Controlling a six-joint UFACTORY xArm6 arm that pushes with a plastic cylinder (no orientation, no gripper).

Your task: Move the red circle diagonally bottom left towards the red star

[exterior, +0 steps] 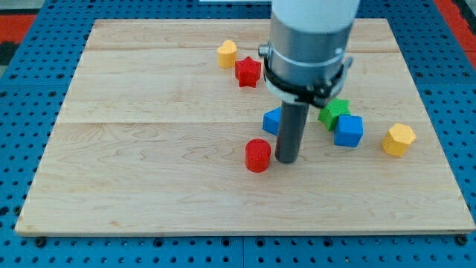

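The red circle (257, 155) is a short red cylinder lying a little below the middle of the wooden board (149, 149). The red star (248, 71) lies near the view's top, above the circle and beside a yellow block. My tip (287, 161) stands on the board just to the right of the red circle, close to it or touching it; I cannot tell which. The rod rises from the tip to the grey arm body, which hides part of the board above.
A yellow heart block (227, 53) sits left of the red star. A blue block (272, 120) is partly hidden behind the rod. A green block (334, 112), a blue cube (348, 131) and a yellow hexagon (399, 139) lie to the right.
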